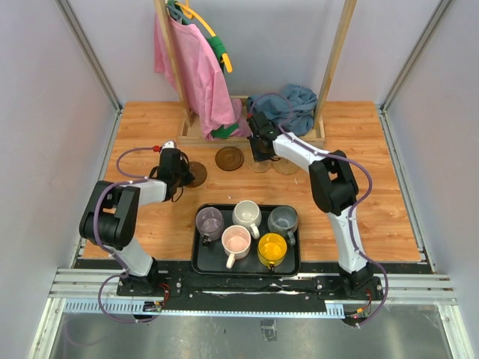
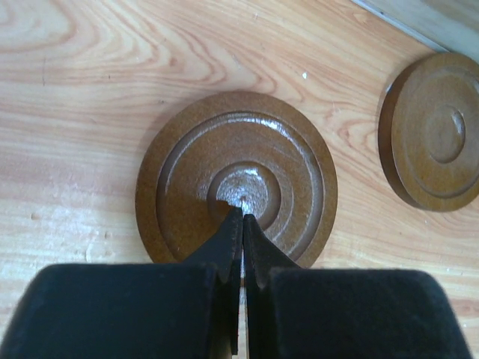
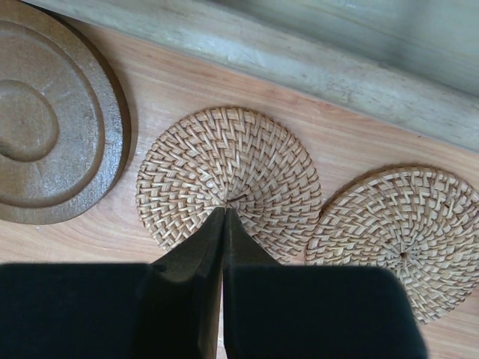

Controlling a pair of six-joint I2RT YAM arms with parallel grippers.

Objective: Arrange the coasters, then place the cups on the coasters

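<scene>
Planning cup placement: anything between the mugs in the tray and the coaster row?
No object lies on the table between the tray and the coasters. Only the shut grippers are over them: left gripper above the centre of a dark coaster, right gripper above a woven coaster.

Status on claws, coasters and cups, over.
Left claw shut over dark wood coaster. Right claw shut over woven coaster. Five mugs in black tray. Wooden rack base close behind.
</scene>
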